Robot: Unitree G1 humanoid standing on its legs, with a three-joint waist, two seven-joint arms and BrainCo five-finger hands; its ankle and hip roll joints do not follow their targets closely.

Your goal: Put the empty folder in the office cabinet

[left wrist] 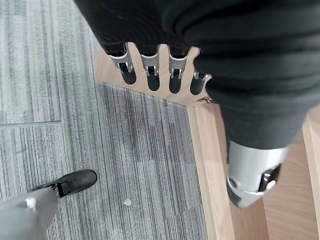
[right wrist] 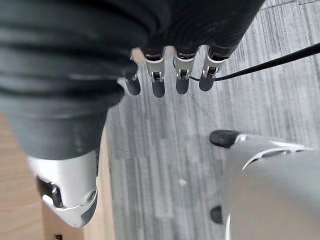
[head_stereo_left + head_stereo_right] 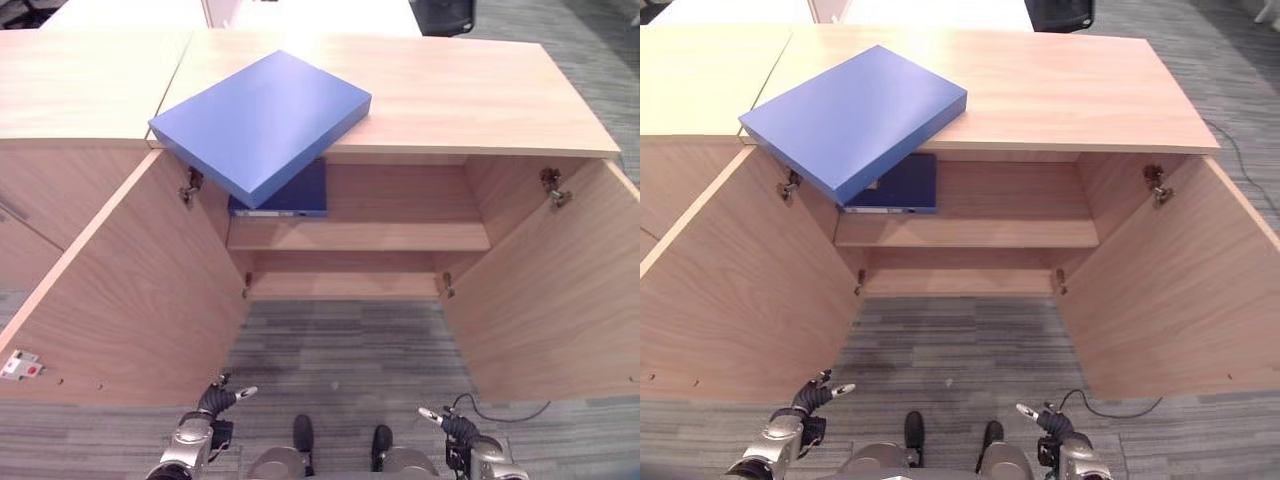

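A large blue folder (image 3: 262, 122) lies flat on top of the wooden office cabinet (image 3: 470, 95), its near corner overhanging the front edge above the open left door. A darker blue binder (image 3: 290, 197) lies on the cabinet's inner shelf (image 3: 360, 236), at its left end. My left hand (image 3: 215, 400) hangs low in front of the cabinet on the left, fingers (image 1: 150, 70) straight and holding nothing. My right hand (image 3: 455, 428) hangs low on the right, fingers (image 2: 167, 77) straight and holding nothing.
Both cabinet doors stand wide open: the left door (image 3: 130, 290) and the right door (image 3: 550, 290). Another wooden cabinet (image 3: 70, 90) adjoins on the left. Grey striped carpet (image 3: 345, 350) lies between the doors.
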